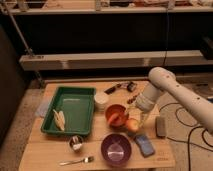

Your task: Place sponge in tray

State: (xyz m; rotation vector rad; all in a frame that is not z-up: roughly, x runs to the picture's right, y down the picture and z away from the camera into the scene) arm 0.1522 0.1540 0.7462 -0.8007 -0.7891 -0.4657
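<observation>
Camera view, single frame, looking down on the table.

Surface: light wooden table (40,150), rectangular, with bare wood showing between items. Room: dim. A pale horizontal shelf or rail (100,60) runs behind the table, with a second one higher up. Speckled floor (25,115) at left, dark cables (185,135) on the floor at right.

Gripper (138,114): at the end of a white arm coming in from the right, hanging low over the centre-right of the table. How wide the jaws stand can't be made out from here, and nothing is visibly held.

Count, placed from the jaws:
- 1 sponge (144,144), blue and flat, lying on the wood toward the near edge, just right of below the jaws and apart from them. It is outside the tray.
- 1 tray (77,112), green, well to the left, with a pale object (59,119) inside.
- 1 orange bowl (116,115), just left.
- 1 purple bowl (116,149), nearer the front edge and left of the sponge.
- 1 yellow-orange fruit (132,125), just beside the jaws on the near side.
- 1 white cup (101,100), left and further back.
- 1 grey block (160,126), to the right.
- 1 small cup (76,143) and 1 fork (77,161), far left at the front.
- Small dark items (120,88) behind the jaws, number unclear
</observation>
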